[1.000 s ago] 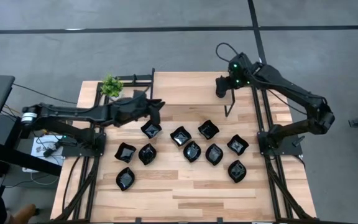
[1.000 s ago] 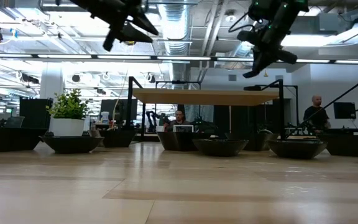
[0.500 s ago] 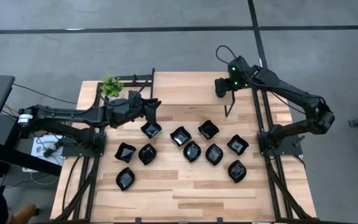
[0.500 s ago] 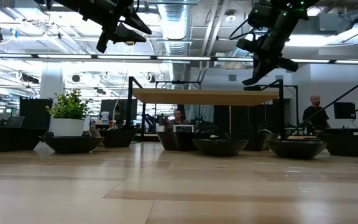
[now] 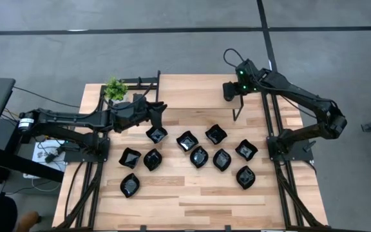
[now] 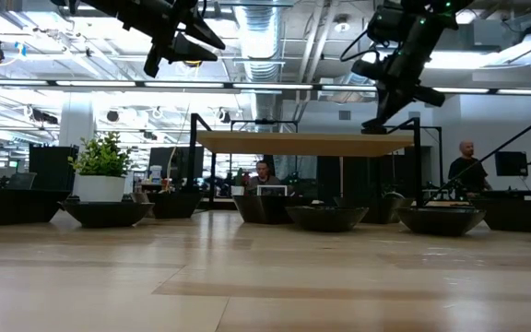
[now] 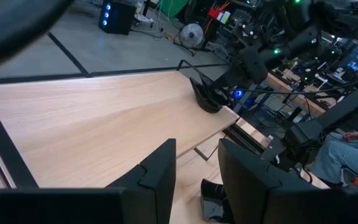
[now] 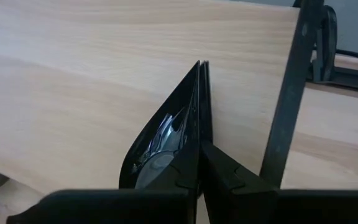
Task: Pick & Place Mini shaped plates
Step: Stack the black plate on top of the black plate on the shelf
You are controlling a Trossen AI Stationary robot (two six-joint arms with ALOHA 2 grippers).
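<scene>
Where legible, no writing, right gripper [image 8: 199,140] apparently pinching plate [image 8: 160,137].

Left gripper [image 7: 196,177] fingers parted over table [image 7: 92,124]; perhaps a plate [image 7: 205,98] beyond

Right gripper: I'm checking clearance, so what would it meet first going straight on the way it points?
Judging by its wrist view, the right gripper, shut on a plate, points down at the raised shelf; wood probably comes first.

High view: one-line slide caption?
Ten black plates clustered on the wooden table; left gripper open above the nearest one, right gripper pinching another plate raised at the far edge.
</scene>
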